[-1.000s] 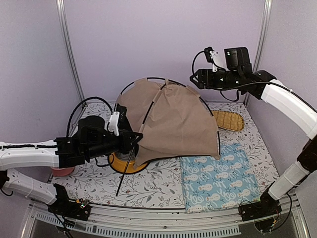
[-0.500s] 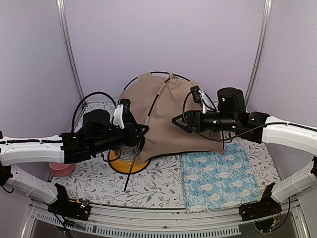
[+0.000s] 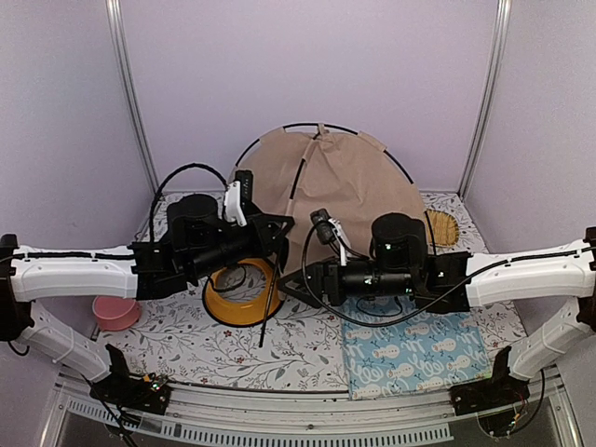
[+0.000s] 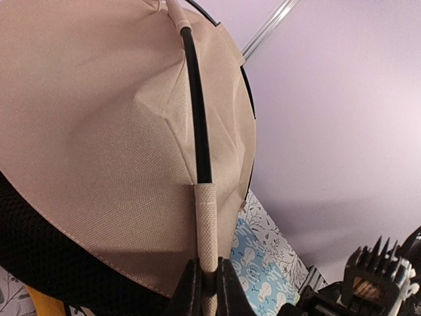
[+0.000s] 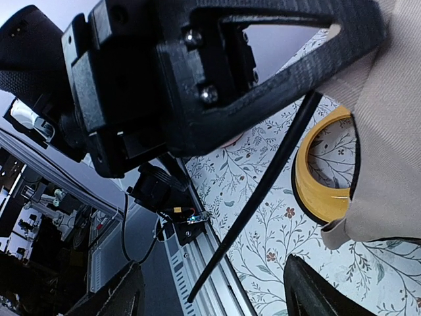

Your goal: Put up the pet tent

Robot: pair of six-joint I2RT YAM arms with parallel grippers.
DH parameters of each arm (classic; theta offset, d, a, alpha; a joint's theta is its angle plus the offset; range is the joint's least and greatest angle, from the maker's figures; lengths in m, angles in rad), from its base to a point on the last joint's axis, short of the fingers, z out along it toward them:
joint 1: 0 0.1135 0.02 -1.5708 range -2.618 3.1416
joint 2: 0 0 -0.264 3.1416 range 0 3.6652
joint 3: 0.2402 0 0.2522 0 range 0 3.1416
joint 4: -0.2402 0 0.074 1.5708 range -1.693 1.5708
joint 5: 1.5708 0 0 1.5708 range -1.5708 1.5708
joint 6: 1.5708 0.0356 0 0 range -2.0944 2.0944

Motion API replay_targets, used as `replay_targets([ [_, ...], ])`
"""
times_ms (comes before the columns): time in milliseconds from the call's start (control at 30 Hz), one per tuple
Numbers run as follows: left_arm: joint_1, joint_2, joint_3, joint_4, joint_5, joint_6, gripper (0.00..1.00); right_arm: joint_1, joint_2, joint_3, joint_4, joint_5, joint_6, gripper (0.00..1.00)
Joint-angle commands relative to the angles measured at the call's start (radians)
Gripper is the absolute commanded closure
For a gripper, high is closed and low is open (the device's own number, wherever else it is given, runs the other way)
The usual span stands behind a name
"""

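The beige pet tent [image 3: 345, 186] stands at the back middle, with black poles crossing over its top. My left gripper [image 3: 279, 233] is shut on the tent's woven pole sleeve at its front left edge. In the left wrist view the jaws [image 4: 208, 283] pinch that sleeve [image 4: 206, 224] just below the black pole [image 4: 197, 112]. The free end of the pole [image 3: 270, 312] hangs down toward the table. My right gripper [image 3: 291, 281] is open and empty just right of the left gripper. In the right wrist view the pole [image 5: 263, 191] runs between its spread fingers [image 5: 214, 296], not touching them.
A yellow round bowl [image 3: 240, 300] sits under the left gripper. A pink bowl [image 3: 116, 312] is at the left. The light blue patterned mat [image 3: 410, 354] lies front right. A woven oval tray [image 3: 445, 226] is back right. The table's metal front rail [image 5: 197, 263] is close.
My right arm has swung down from the back right to the middle, beside the left gripper. My left gripper has risen and moved right with the sleeve, and the tent has tipped back.
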Motion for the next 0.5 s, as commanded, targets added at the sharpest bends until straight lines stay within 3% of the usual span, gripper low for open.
replay_targets([
  [0, -0.010, 0.026, 0.038, 0.107, -0.054, 0.019, 1.00, 0.035, 0.037, -0.004, 0.061, 0.010, 0.034, 0.26],
  [467, -0.010, 0.097, 0.118, 0.138, -0.060, 0.115, 1.00, 0.063, 0.142, 0.017, 0.052, 0.020, 0.041, 0.44],
])
